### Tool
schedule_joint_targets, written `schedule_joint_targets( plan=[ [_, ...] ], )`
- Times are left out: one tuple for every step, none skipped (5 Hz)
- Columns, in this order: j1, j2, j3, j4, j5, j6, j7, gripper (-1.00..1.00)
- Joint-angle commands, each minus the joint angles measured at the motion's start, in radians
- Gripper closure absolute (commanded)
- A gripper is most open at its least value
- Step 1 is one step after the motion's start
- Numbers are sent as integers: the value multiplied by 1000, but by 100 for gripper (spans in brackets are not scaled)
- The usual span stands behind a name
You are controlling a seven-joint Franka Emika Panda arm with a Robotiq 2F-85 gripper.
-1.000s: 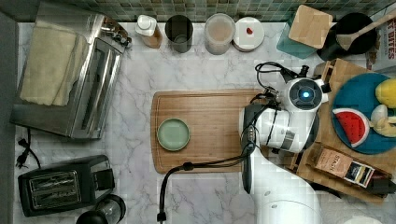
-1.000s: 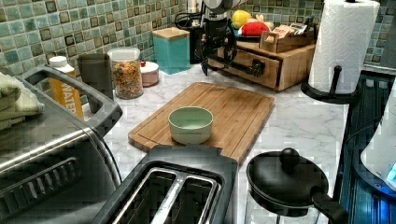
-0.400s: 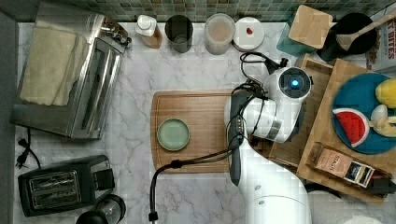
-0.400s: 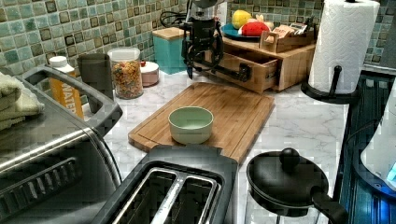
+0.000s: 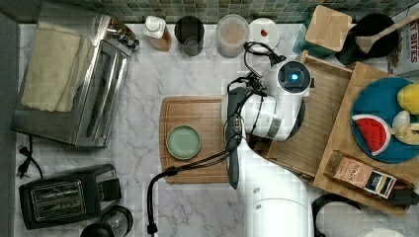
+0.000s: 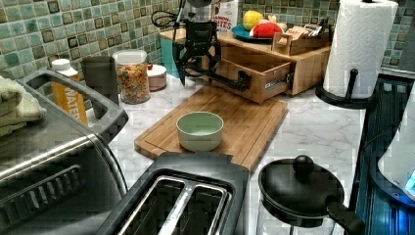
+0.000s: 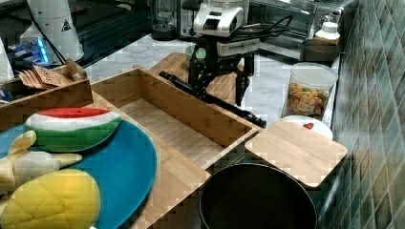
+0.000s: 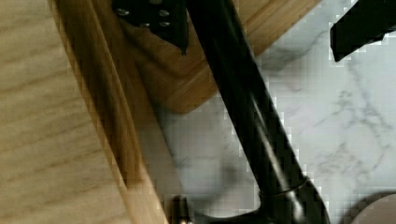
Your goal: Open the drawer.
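The drawer (image 7: 176,121) now stands pulled farther out over the cutting board (image 6: 244,117) than a second ago, the gripper (image 6: 195,61) spread wide astride its black handle (image 6: 230,81), gripping nothing.

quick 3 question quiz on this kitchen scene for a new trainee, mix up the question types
1. True or false: the drawer stands pulled out, with its plank-lined tray showing.
2. What sits on the cutting board?
A. a green bowl
B. a toaster
C. a paper towel roll
3. Fill in the blank: the gripper is open, with one finger on each side of the drawer's long black ____.

Key
1. True
2. A
3. handle
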Motion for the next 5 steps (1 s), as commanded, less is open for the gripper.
schedule_joint_targets(
  plan=[
    [209, 73, 145, 164, 14, -83, 127, -100],
    [237, 123, 153, 231, 5, -76, 142, -100],
    [255, 177, 150, 331, 25, -160, 211, -100],
    [248, 178, 159, 331, 18, -160, 215, -100],
    [243, 178, 165, 331, 13, -159, 218, -100]
  ],
)
